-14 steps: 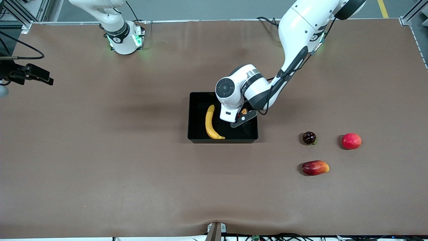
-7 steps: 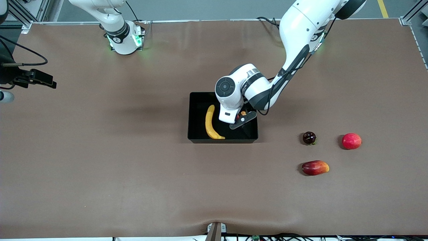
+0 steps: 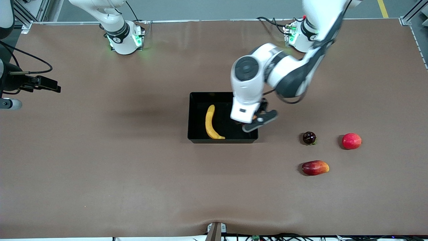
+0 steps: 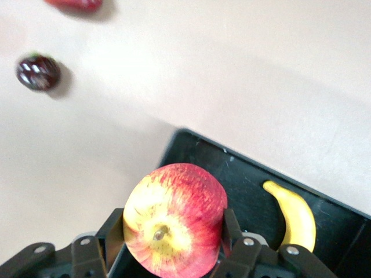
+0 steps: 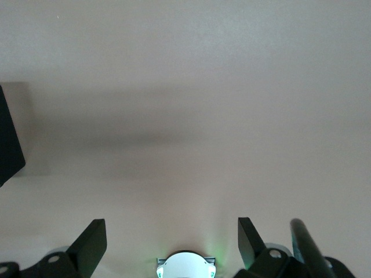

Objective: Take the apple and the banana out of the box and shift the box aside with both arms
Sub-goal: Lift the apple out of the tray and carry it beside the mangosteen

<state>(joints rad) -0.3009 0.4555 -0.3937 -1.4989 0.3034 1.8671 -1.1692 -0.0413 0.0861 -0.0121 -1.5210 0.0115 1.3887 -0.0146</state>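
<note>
A robotics lab or test cell. Two white robot arms are bolted to a large table [image 3: 100,174] covered in plain brown matting, their bases [image 3: 125,38] glowing green at 11 and 1 o'clock. Aluminium frame rails [image 3: 413,15] stand at the corners, a grey floor with a yellow line [image 3: 383,8] shows at 1 o'clock, and cables [image 3: 267,237] run along 6 o'clock.

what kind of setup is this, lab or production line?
Likely a robotics lab test bench: two white robot arms bolted to a brown-covered table, aluminium framing at its corners, loose fruit and a glossy black plastic bin.
</note>
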